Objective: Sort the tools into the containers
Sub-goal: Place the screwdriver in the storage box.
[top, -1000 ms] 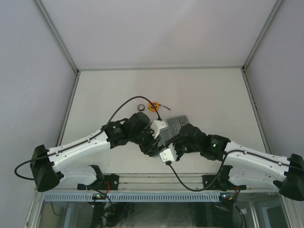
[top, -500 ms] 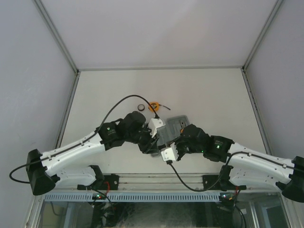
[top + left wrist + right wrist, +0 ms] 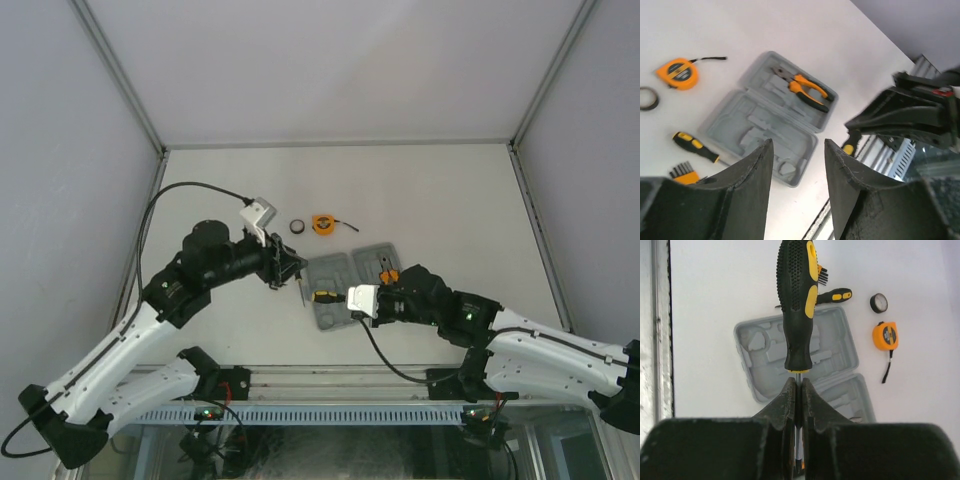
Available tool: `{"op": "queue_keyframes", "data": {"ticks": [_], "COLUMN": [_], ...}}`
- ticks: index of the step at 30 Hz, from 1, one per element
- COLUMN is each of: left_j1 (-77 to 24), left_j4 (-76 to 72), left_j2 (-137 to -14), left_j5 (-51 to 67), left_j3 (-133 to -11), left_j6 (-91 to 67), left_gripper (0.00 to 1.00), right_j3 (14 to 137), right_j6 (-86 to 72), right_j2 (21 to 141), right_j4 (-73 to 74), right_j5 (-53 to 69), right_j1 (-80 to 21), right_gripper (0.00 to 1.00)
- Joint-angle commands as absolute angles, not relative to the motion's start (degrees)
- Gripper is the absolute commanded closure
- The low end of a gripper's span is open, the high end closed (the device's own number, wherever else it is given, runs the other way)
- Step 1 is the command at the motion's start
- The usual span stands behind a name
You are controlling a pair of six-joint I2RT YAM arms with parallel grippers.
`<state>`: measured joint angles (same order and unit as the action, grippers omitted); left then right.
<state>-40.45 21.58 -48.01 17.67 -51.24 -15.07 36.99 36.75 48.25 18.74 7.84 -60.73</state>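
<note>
One tool is judged to be sorted: the pliers (image 3: 804,90) are seen lying in a moulded recess of the open grey tool case (image 3: 742,120), in the half at its 3 o'clock side in the top view. No other tool can be made out in the recesses.

A second tool is in hand. The large screwdriver (image 3: 798,305) is gripped by its shaft in the right claw (image 3: 796,386), whose fingers are closed tight on it. It is held above the case half at 9 o'clock and is not yet seated.

Four tools are left on the tabletop (image 3: 805,30). The tape measure (image 3: 678,73) lies at the case's 11 o'clock in the top view, with the black ring (image 3: 647,98) just at its 9 o'clock. In the left wrist view the small screwdriver (image 3: 695,148) and the hex-key set (image 3: 683,172) are found near the case's 8 o'clock.

The left claw (image 3: 796,165) is partly open and holds nothing.

The count is one case with two halves, one pair of pliers, two screwdrivers, one hex-key set, one ring and one tape measure.
</note>
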Motion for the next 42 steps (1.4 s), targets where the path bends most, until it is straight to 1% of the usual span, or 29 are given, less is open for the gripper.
{"op": "queue_keyframes", "data": {"ticks": [1, 5, 9, 13, 16, 20, 24, 31, 42], "left_j1": [-35.31, -32.40, -31.91, -31.91, -31.90, -31.95, -31.91, -31.87, -31.95], "left_j4": [18.71, 19.77, 20.43, 21.10, 21.59, 22.29, 22.81, 23.45, 24.31], "left_j2": [-47.11, -47.81, -48.88, -49.51, -49.88, -50.46, -50.56, -50.88, -51.08], "left_j5": [14.57, 12.94, 11.27, 9.34, 8.41, 7.59, 6.90, 6.39, 6.03], "left_j3": [-48.14, -47.23, -47.02, -47.11, -47.07, -47.17, -46.96, -46.17, -44.92], "left_j6": [-21.68, -23.64, -24.40, -24.81, -24.87, -24.98, -24.89, -24.79, -24.89], "left_gripper": [0.50, 0.50, 0.50, 0.50, 0.50, 0.50, 0.50, 0.51, 0.51], "right_j3": [35.16, 34.98, 35.15, 36.10, 36.81, 37.29, 38.82, 42.79, 49.80], "right_j6": [14.50, -4.75, -16.81, -27.98, -32.88, -35.04, -36.41, -37.49, -40.67], "right_j2": [46.01, 46.05, 47.59, 49.07, 50.33, 53.56, 57.97, 66.40, 78.87], "right_j4": [7.25, 6.55, 10.53, 16.95, 19.94, 20.71, 20.82, 22.21, 25.85], "right_j5": [2.36, -9.96, -16.63, -15.00, -5.66, 5.51, 8.93, 9.97, 5.50], "right_j1": [-60.71, -60.63, -57.94, -51.63, -43.70, -36.46, -34.57, -34.98, -38.20], "right_gripper": [1.00, 1.00, 1.00, 1.00, 1.00, 1.00, 1.00, 1.00, 1.00]}}
